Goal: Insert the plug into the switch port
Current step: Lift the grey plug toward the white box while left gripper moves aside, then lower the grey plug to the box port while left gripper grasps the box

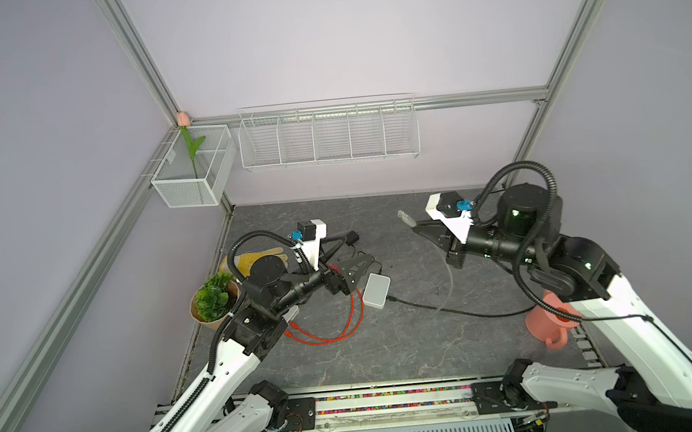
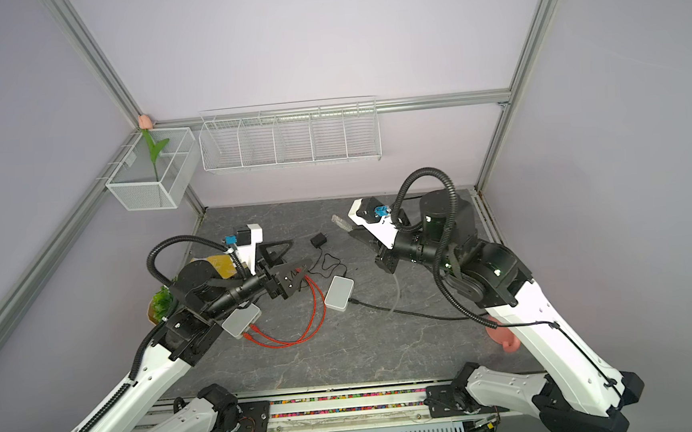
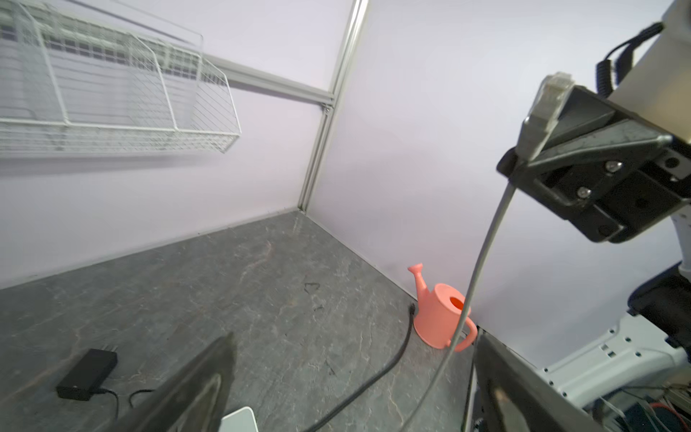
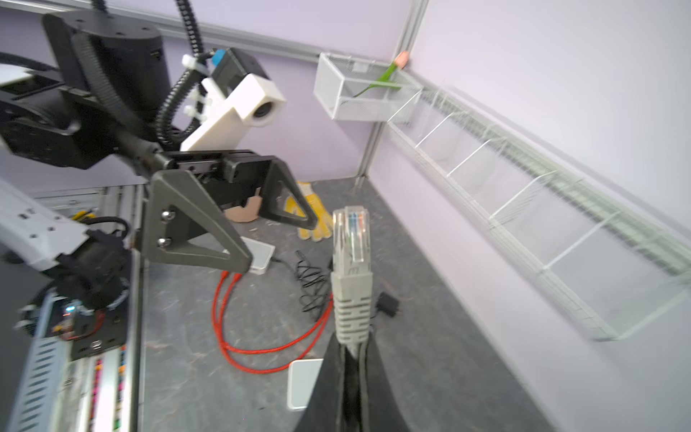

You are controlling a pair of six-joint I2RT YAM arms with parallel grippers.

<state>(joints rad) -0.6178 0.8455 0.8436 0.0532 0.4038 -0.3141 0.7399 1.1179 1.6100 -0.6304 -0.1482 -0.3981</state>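
White mesh basket (image 1: 186,193), seemingly one tulip (image 1: 195,147)

Right gripper (image 2: 348,231) pinching translucent grey cable plug (image 2: 339,221) near far edge of grey marbled tabletop (image 2: 387,347) | left gripper (image 2: 302,252) spread wide over looped orange cable (image 2: 287,343) | flat white rectangular switch box (image 2: 338,292) mid-tabletop

Pale lilac walls (image 1: 323,39) framed by aluminium posts (image 1: 139,52) enclose a grey, marble-veined bench (image 1: 387,347). A white wire shelf (image 1: 329,143) with dividers hangs on the back wall; a white mesh basket (image 1: 186,192) hangs in the left corner.
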